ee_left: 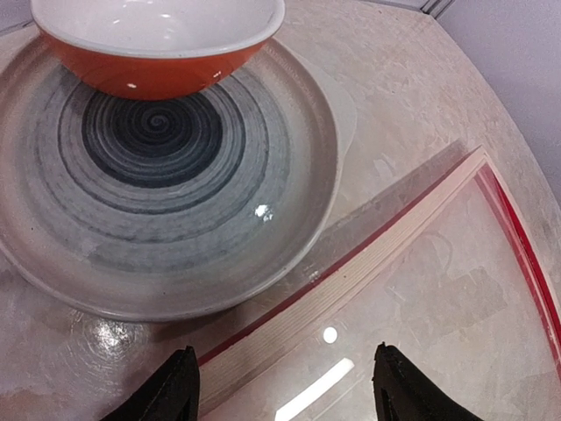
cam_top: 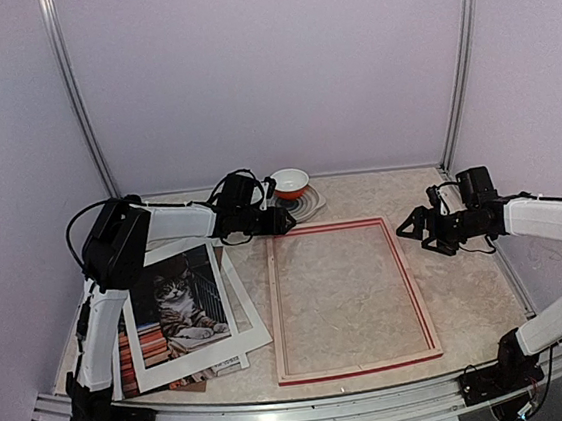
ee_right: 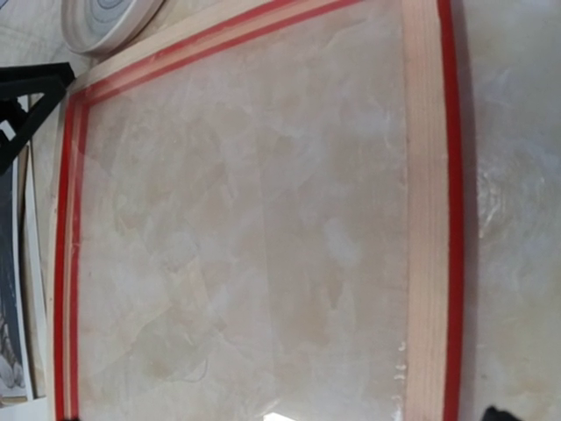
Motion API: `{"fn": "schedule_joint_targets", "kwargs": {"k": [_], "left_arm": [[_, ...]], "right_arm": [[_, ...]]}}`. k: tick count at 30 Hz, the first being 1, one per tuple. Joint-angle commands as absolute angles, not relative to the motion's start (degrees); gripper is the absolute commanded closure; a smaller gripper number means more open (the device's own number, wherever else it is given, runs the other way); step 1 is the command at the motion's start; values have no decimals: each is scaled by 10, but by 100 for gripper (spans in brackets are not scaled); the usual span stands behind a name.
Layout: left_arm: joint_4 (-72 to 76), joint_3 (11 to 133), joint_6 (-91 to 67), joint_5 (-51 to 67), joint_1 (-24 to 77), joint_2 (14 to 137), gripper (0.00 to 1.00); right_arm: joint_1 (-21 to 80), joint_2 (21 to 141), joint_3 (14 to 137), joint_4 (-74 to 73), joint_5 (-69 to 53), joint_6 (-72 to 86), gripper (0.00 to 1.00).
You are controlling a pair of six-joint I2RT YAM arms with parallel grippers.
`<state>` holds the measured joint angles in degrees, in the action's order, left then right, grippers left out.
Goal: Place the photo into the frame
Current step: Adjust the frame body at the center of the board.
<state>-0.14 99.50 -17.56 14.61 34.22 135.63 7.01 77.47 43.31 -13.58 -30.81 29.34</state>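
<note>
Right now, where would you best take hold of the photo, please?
Probably the photo's left strip, which pokes out beyond the mat. Come from the left, low and level: it is a thin sheet lying flat, mostly under the mat.

Left arm (cam_top: 177, 221) stretched forward, jaws parted and empty, right arm (cam_top: 543, 215) bent inward, jaws spread wide

Left of the frame (cam_top: 358, 368), largely covered by white mat (cam_top: 248, 325) and left arm (cam_top: 103, 335): photo (cam_top: 175, 302) edges; brown sliver beneath, possibly backing board (cam_top: 184, 387).
</note>
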Motion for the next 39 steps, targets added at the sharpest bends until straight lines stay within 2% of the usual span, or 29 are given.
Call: {"fn": "schedule_joint_targets", "kwargs": {"k": [1,39], "left_arm": [[-15,1000,-172,157,345,1343,33],[-87,994,-132,191,345,1335,34]], "right_arm": [[76,778,430,-125,-310,289,1],[76,785,441,-130,-313,288,1]]}}
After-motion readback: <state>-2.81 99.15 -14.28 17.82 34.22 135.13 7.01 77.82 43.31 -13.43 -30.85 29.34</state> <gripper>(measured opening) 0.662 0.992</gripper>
